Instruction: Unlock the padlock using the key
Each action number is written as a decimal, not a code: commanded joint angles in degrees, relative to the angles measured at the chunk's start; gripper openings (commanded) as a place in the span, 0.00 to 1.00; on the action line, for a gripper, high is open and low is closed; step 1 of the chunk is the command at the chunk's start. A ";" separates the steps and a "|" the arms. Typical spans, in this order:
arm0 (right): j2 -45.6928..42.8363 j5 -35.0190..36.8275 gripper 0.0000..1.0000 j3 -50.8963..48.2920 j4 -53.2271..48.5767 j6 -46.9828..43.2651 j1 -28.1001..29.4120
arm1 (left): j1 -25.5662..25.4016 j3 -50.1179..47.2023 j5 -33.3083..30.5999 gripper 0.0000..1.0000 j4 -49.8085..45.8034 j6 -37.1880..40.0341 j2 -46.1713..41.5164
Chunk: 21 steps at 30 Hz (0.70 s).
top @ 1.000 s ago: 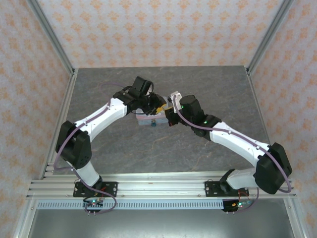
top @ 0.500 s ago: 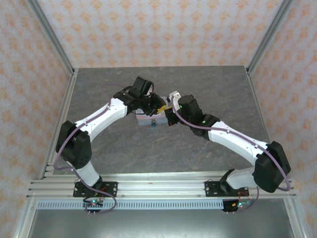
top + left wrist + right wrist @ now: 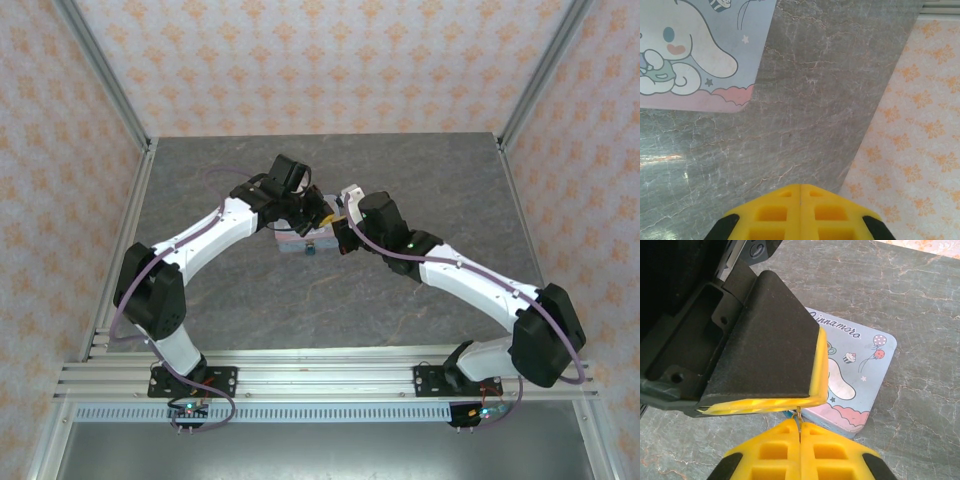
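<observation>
Both arms reach in to meet over the tin (image 3: 860,370), which lies flat mid-worktop (image 3: 805,100). The padlock (image 3: 311,250) sits at the tin's near edge. In the right wrist view it is only a sliver of blue, tucked under the left tool's yellow pad. Left tool (image 3: 800,192): fingers pressed shut, seam closed, nothing visible between them. It hangs well above the tin, crossing just in front of the right tool, likely to take the key from it. Right tool (image 3: 800,429): also closed, tips aimed at the blue sliver. A thin metal sliver (image 3: 799,414) stands right at the tip seam, between the right tool's tips and the left pad. This is probably the key, though it cannot be told how firmly it is pinched. The tools crowd the same spot, probably because one is handing the key to the other in the air. Judgement: handover stage, with no sign of the shackle sprung. Risk: the two tools fouling each other.
</observation>
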 commanded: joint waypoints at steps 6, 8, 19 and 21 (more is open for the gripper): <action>-5.97 1.94 0.50 -1.28 -1.13 4.97 -2.39 | 0.38 3.24 -6.57 0.00 -3.26 12.10 -0.26; -8.35 -0.70 0.52 -2.72 -0.72 8.73 -4.45 | 0.76 3.38 -8.49 0.00 -2.89 16.26 -0.91; -9.75 -18.12 0.57 -9.04 20.72 44.92 -13.56 | 1.04 -2.52 -14.39 0.00 13.34 33.88 -7.25; -6.53 -20.08 0.57 -10.01 27.49 51.86 -14.07 | 1.06 -4.62 -14.65 0.00 17.43 33.94 -8.36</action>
